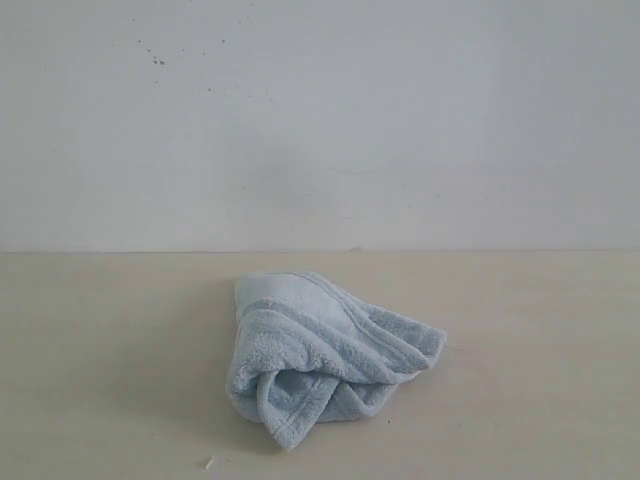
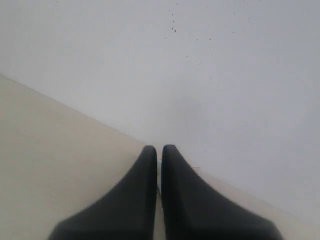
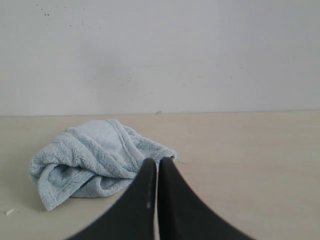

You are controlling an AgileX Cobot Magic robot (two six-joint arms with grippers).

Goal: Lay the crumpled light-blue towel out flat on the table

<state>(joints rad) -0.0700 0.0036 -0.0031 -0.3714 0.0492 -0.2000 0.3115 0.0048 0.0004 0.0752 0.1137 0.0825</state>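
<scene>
The light-blue towel (image 1: 325, 350) lies crumpled in a heap on the beige table (image 1: 100, 360), a little right of the middle. The right wrist view shows the same towel (image 3: 95, 160) in folds, with one corner pointing toward my right gripper (image 3: 157, 162). That gripper's dark fingers are pressed together with nothing between them, short of the towel's corner. My left gripper (image 2: 159, 149) is shut too, empty, and faces the line where table (image 2: 55, 165) meets wall; no towel shows in its view. Neither gripper appears in the exterior view.
A white speckled wall (image 1: 320, 120) rises along the table's far edge. A tiny pale scrap (image 1: 208, 463) lies on the table in front of the towel, also seen as a scrap (image 3: 10, 212) in the right wrist view.
</scene>
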